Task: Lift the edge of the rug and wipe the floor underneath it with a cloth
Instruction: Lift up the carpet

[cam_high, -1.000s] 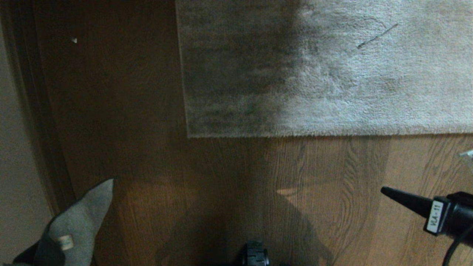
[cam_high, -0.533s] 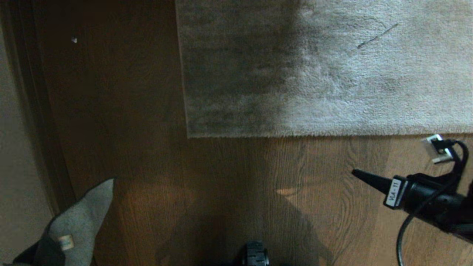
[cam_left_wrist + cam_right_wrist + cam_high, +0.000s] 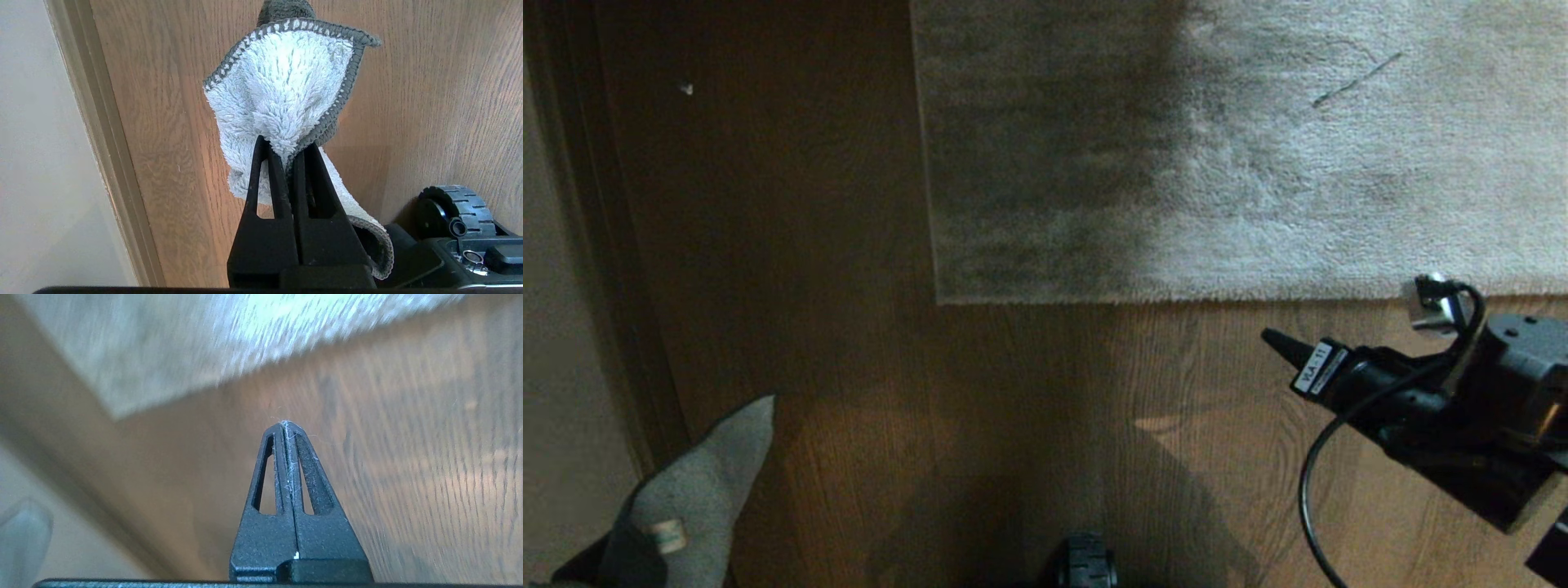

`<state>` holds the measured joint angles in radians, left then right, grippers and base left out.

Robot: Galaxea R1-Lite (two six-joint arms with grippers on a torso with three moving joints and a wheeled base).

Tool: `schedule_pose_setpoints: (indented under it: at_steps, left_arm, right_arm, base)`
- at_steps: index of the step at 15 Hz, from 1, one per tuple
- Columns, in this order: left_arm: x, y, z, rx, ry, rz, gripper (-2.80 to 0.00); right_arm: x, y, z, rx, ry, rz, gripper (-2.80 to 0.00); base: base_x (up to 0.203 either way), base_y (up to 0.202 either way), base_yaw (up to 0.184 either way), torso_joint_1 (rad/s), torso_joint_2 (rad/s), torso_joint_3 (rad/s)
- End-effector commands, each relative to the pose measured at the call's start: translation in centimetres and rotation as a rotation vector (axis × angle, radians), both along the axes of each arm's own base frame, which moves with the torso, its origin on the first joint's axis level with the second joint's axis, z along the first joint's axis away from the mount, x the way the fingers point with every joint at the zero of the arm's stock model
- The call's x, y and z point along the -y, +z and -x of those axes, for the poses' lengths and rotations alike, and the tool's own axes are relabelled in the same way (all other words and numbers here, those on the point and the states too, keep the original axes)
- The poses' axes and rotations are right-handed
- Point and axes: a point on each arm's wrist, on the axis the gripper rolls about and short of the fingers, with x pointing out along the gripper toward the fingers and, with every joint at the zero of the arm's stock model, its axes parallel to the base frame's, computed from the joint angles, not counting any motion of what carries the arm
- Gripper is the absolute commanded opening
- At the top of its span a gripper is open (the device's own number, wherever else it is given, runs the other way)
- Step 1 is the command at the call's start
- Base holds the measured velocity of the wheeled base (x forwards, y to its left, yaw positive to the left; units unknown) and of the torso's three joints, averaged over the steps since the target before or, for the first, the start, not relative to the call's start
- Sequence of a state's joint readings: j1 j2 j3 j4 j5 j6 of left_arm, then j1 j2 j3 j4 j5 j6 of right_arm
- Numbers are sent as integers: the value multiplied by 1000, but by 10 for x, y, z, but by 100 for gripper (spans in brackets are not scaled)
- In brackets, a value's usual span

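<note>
The rug edge (image 3: pixel 1176 299) runs straight left to right across the floor (image 3: pixel 1013 392), lying flat. The right gripper (image 3: pixel 1270 336), fingers together, points toward it. The left gripper (image 3: pixel 286 153) clamps the cloth (image 3: pixel 282 85).

Domestic room, likely living area: plush grey-beige rug (image 3: pixel 1258 163) on wood-grain plank floor (image 3: pixel 1013 392); pale wall (image 3: pixel 41 163) with skirting board (image 3: pixel 102 134) at left.
</note>
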<state>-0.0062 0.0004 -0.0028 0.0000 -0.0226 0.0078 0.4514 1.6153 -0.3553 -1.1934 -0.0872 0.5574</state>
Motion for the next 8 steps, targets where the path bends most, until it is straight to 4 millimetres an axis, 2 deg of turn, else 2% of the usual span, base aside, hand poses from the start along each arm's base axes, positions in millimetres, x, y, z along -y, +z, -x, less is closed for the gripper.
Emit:
schedule_pose_setpoints:
  at_steps: [1,3,4,8]
  left_arm:
    - [0,0,0,1,0,0,-280]
    - [0,0,0,1,0,0,-280]
    - [0,0,0,-1,0,0,-280]
    - [0,0,0,1,-2,0,-280]
  right_arm:
    - [-15,-7,-6,-9,-56,4,-280]
    - [-24,-4,-5,12,-70,-7,-280]
    - [-26,-2,-6,23,-81,-13,0]
    - [-37,-1,-5,46,-73,-56,0]
  base:
    - [0,0,0,0,0,0]
    - [0,0,0,0,0,0]
    - [0,0,0,0,0,0]
    - [0,0,0,0,0,0]
